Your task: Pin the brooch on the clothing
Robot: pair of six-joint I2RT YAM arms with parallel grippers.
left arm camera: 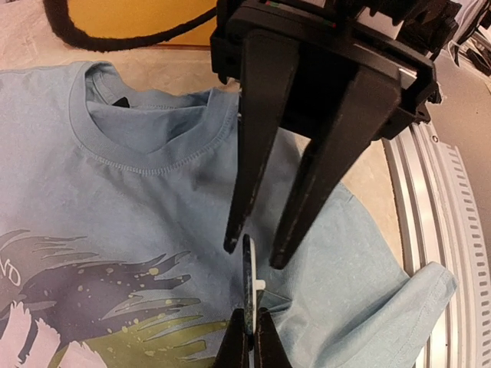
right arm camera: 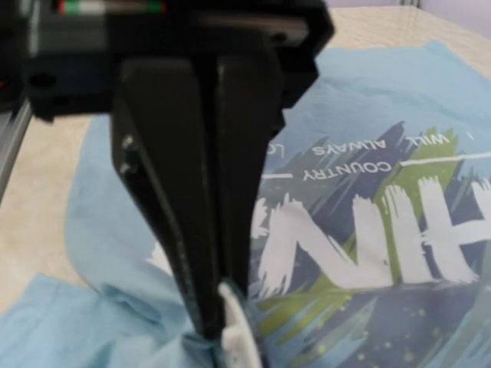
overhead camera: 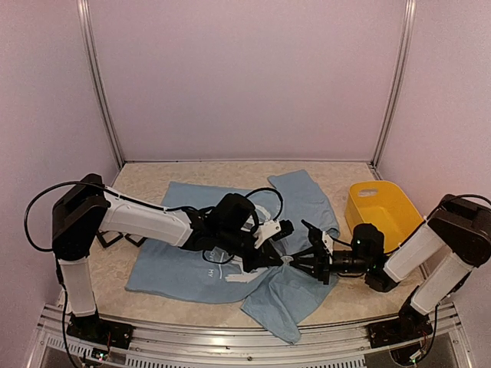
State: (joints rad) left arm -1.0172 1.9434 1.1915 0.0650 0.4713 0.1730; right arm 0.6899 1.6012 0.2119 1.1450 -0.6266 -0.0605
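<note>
We see the left gripper with its fingers pressed together on the brooch. It holds the brooch upright and edge-on, its pale rim showing, over the clothing, at the edge of the printed chest design below the collar. The right gripper is partly spread and holds nothing, with one fingertip on each side of the brooch's upper edge. We cannot tell whether those fingertips touch the brooch or whether the brooch touches the cloth.
</note>
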